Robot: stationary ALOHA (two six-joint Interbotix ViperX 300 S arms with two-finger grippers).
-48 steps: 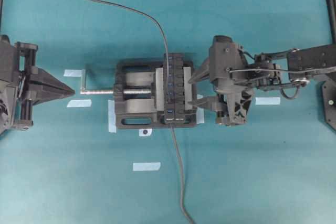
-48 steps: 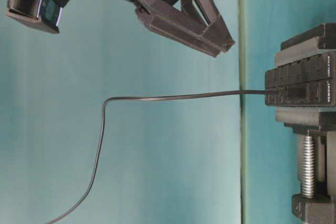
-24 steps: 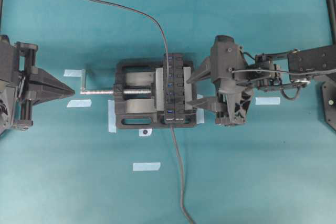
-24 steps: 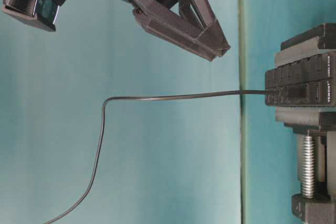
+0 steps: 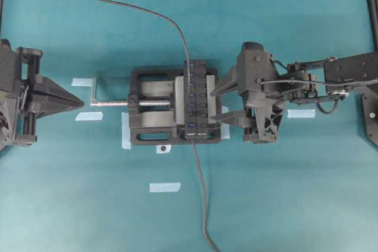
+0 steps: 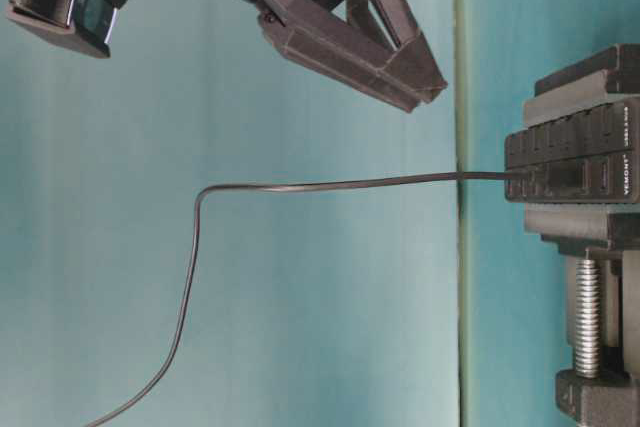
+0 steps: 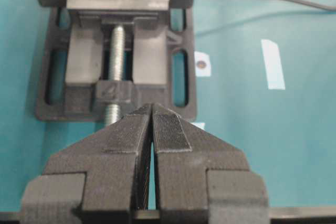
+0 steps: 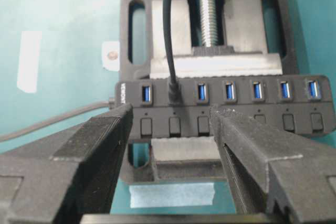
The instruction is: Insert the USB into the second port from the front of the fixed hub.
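Fixed hub (image 8: pixel 226 109): long black bar clamped crosswise in the vise, at the middle of the table in the overhead view; seven port positions in a row, with a row of black buttons alongside.

USB (image 8: pixel 174 91): dark plug seated in the second port from the end where the hub's own cable leaves; the six other ports show blue.

USB cable (image 5: pixel 136 9): thin and black, curving from the plug over the vise and away to the far left corner of the overhead view.

Hub's own cable (image 5: pixel 202 199): straighter black lead, running from the hub's near end to the near table edge.

Vise (image 5: pixel 153 113): bulky black frame; its silver screw (image 5: pixel 115 103) points left and ends in a bent handle.

Right gripper (image 8: pixel 170 129): jaws standing well apart, empty, one finger at the left end of the hub's button row and the other over its middle in the right wrist view; in the overhead view it sits just right of the hub. From table level it hangs above the hub, touching neither plug nor hub.

Left gripper (image 7: pixel 152 129): jaws pressed together on nothing, pointing at the screw handle from the left, well apart from the vise.

Table (image 5: pixel 283 205): teal surface bearing several pale tape strips (image 5: pixel 165 187).
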